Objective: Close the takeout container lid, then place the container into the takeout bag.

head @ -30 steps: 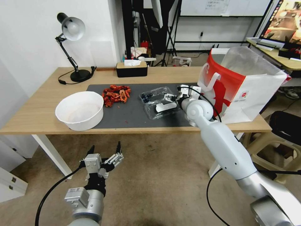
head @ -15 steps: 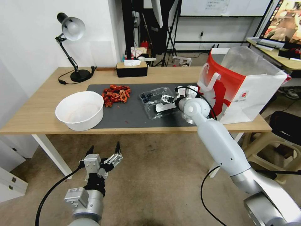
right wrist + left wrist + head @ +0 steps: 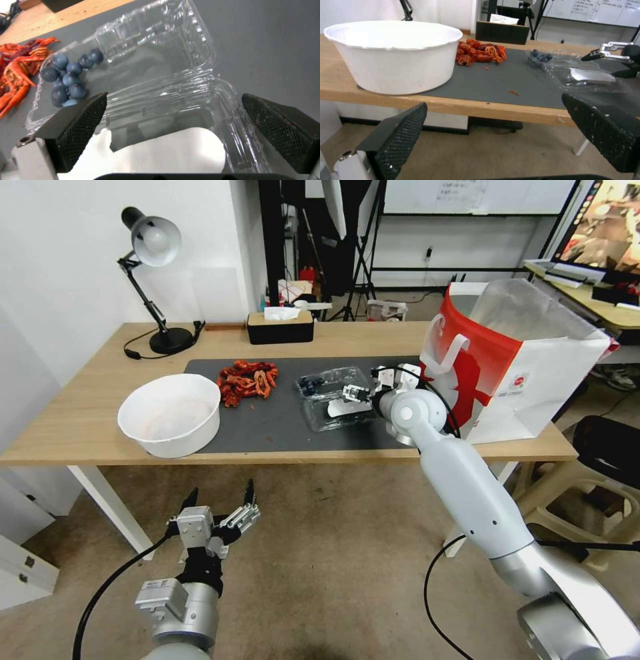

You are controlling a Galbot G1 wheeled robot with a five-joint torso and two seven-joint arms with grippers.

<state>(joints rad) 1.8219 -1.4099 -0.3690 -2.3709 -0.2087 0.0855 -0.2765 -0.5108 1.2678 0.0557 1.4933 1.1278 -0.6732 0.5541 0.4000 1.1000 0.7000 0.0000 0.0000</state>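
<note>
My wooden table (image 3: pixel 87 420) carries a dark grey mat (image 3: pixel 280 417), and I place everything else by that mat. The takeout bag (image 3: pixel 513 360) stands upright just off the mat's right end, its mouth open. A big white bowl (image 3: pixel 170 413) sits on the mat's left end, overlapping its edge. Behind the mat are a black tissue box (image 3: pixel 280 327) and, further left, a desk lamp (image 3: pixel 153 280).

The takeout container (image 3: pixel 330 397) lies open on the mat's right half, both clear halves spread flat. The far half holds blueberries (image 3: pixel 68 75); the lid (image 3: pixel 186 135), the nearer half, shows a white oblong patch. A heap of red crayfish (image 3: pixel 247 379) lies on the mat between bowl and container.

My right gripper (image 3: pixel 351 402) hovers over the lid, fingers spread wide, clasping nothing. My left gripper (image 3: pixel 223 499) hangs higher than the table top, in front of the mat, fingers also spread and empty.
</note>
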